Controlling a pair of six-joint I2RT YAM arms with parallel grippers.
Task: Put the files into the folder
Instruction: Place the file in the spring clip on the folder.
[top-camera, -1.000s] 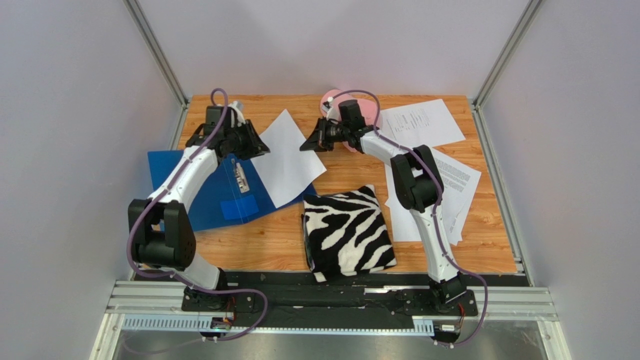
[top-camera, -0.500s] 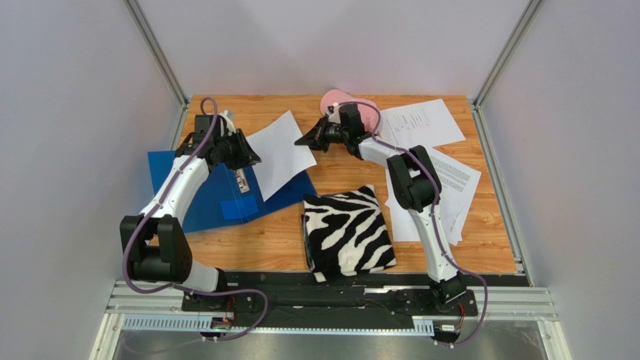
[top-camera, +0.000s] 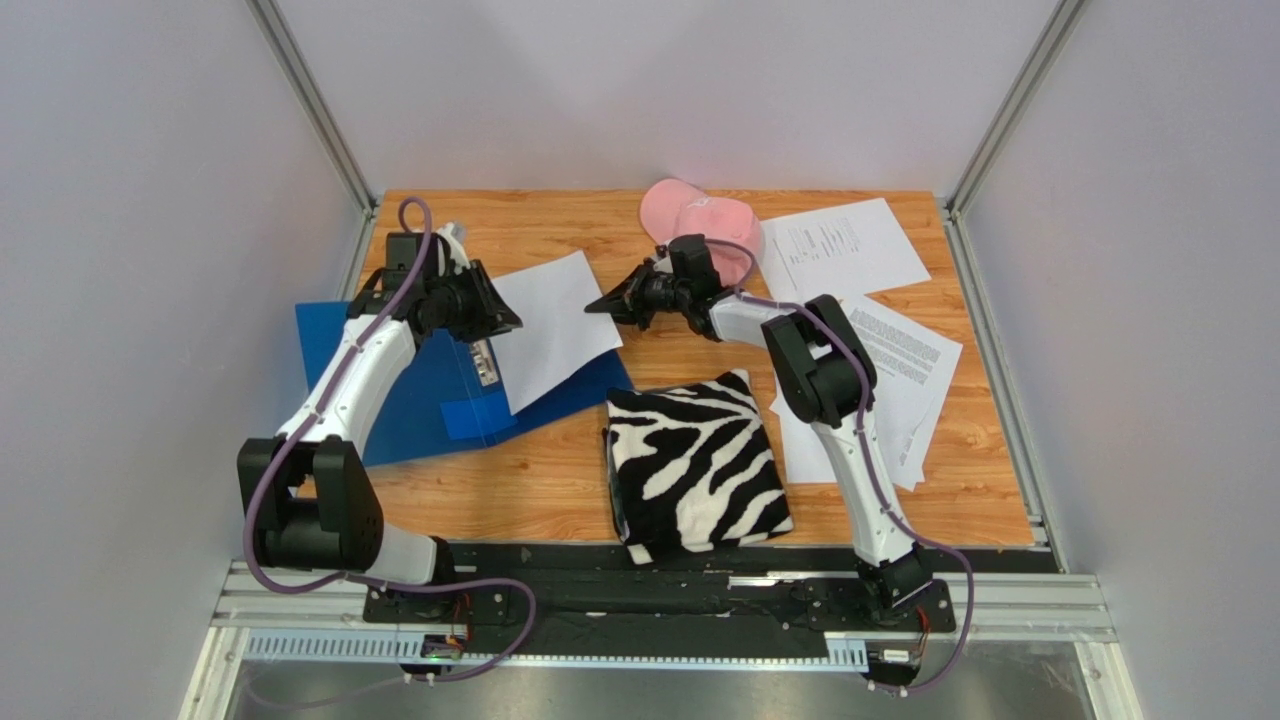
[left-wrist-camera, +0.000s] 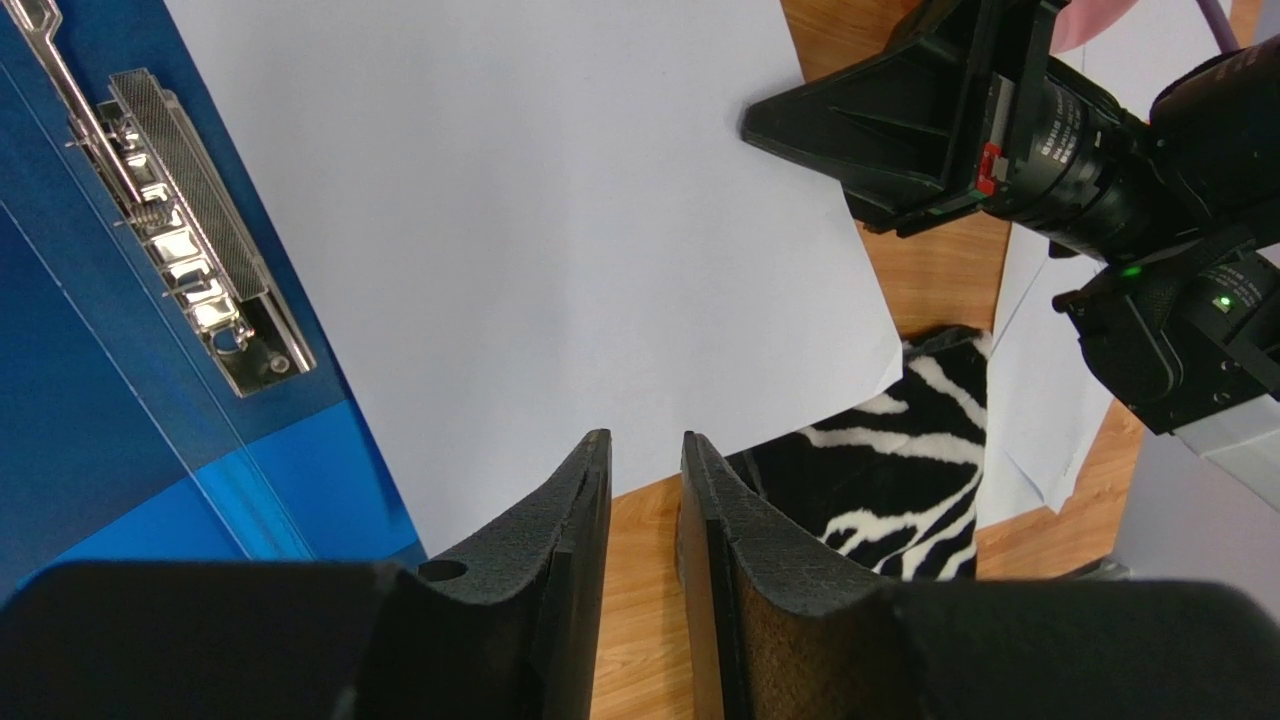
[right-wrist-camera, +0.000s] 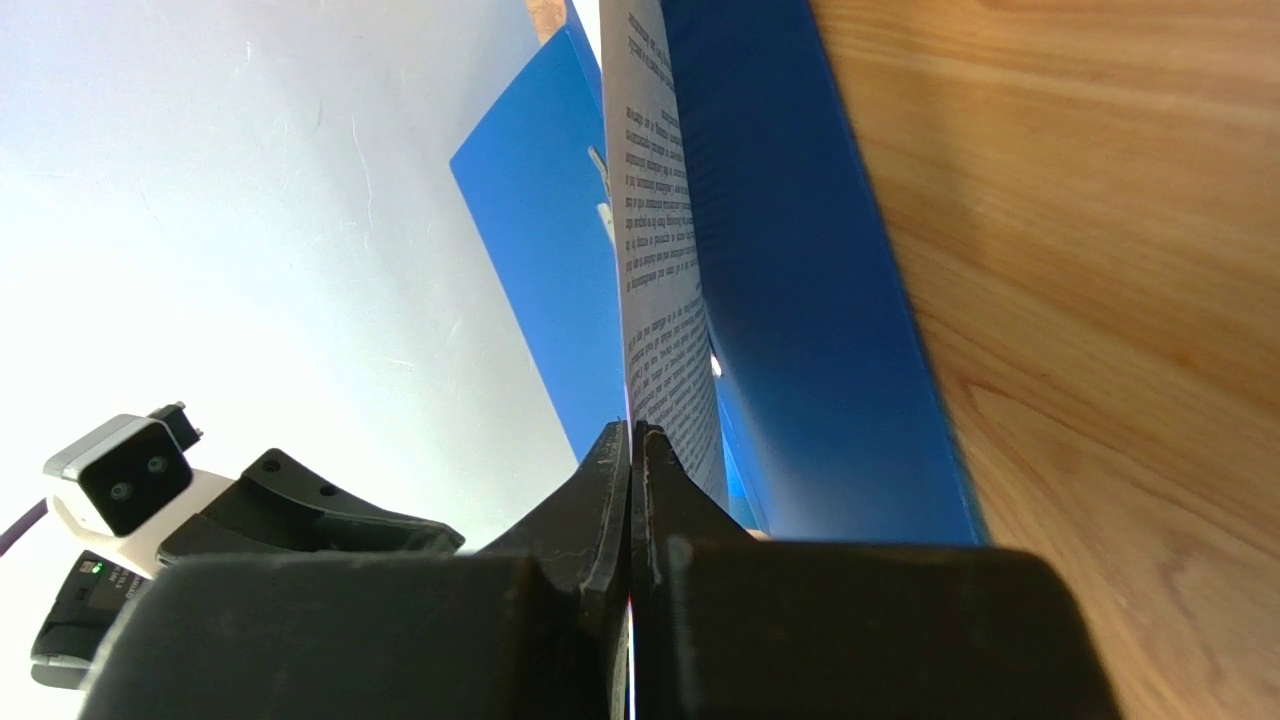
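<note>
The wooden table (top-camera: 571, 488) spreads under both pincers. The open blue folder (top-camera: 368, 383) lies beneath the left pincer (left-wrist-camera: 643, 447), its metal clip (left-wrist-camera: 196, 225) ahead and to that pincer's left. The zebra cloth (top-camera: 694, 462) lies beside the right pincer (right-wrist-camera: 631, 435), nearer the arm bases. Loose files (top-camera: 834, 240) lie behind it, past its wrist. One white sheet (top-camera: 549, 323) spans between the pincers, partly over the folder. The right pincer is clamped on its edge. The left pincer's jaws stand slightly apart over the sheet's near edge.
</note>
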